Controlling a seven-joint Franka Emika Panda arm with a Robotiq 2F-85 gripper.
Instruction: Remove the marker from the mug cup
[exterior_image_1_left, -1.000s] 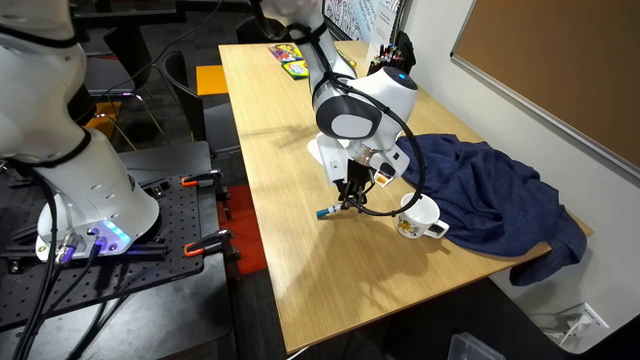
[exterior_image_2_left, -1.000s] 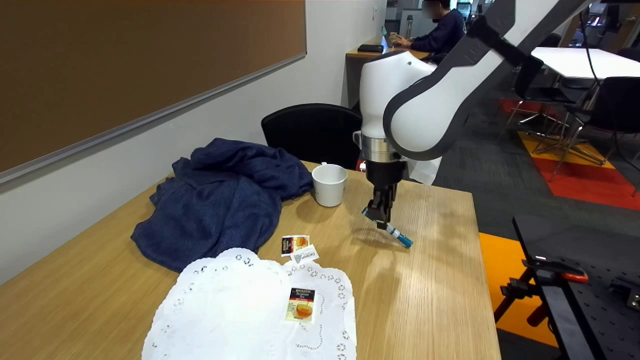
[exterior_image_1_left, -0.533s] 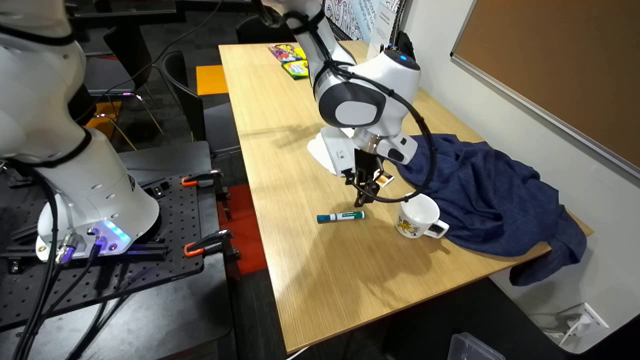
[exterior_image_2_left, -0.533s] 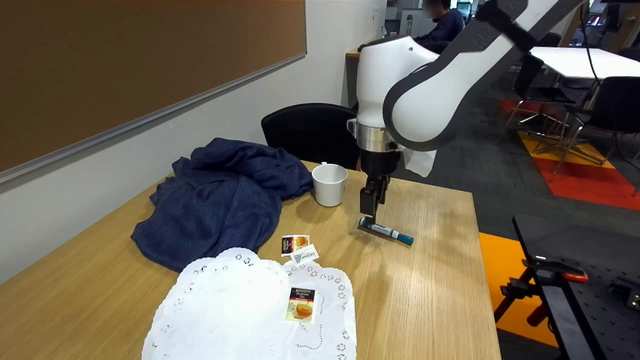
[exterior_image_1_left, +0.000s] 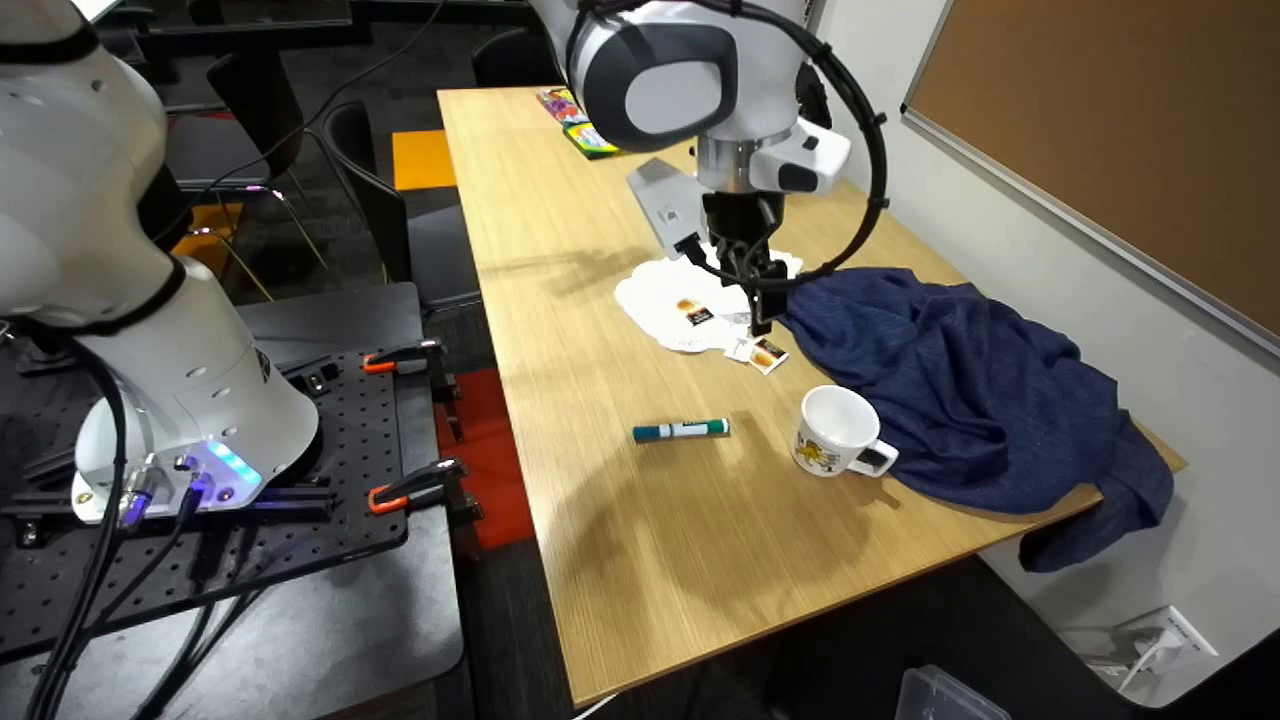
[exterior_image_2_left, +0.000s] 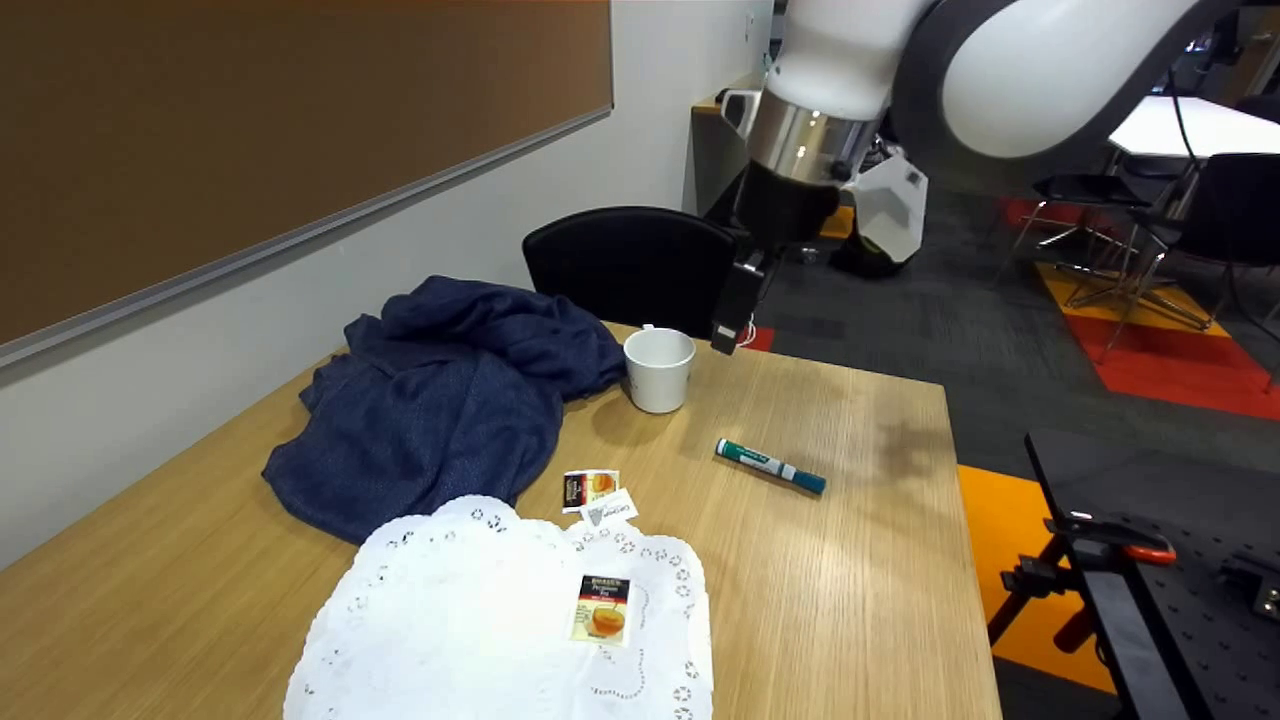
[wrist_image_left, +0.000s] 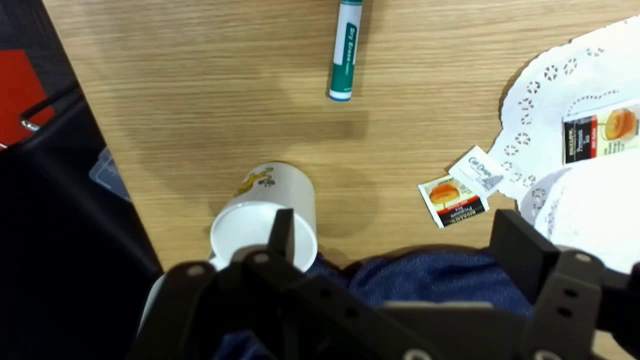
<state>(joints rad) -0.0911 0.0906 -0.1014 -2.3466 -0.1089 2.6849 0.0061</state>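
The marker (exterior_image_1_left: 681, 430), teal-green with a white label, lies flat on the wooden table. Both exterior views show it apart from the white mug cup (exterior_image_2_left: 659, 370), which stands upright with its handle turned away. From the wrist, the marker (wrist_image_left: 346, 55) is at the top, its far end cut off by the frame. Below it the mug cup (wrist_image_left: 287, 187) is partly covered by one finger; the part of its inside that shows is white and bare. My gripper (wrist_image_left: 395, 215) stands wide open with nothing between its fingers. It hangs raised above the table, in an exterior view the gripper (exterior_image_1_left: 764, 320) being behind the mug.
A crumpled navy cloth (exterior_image_1_left: 960, 400) lies right beside the mug, towards the wall. Tea packets (exterior_image_2_left: 600, 610) and a white lace doily (exterior_image_2_left: 450, 640) occupy another part of the table. The table's end edge (exterior_image_1_left: 800, 618) runs not far from the mug.
A second ago the gripper was shut on the tilted marker at the table. It let go, leaving the marker lying flat, then rose and drew back from it. The mug has not moved.
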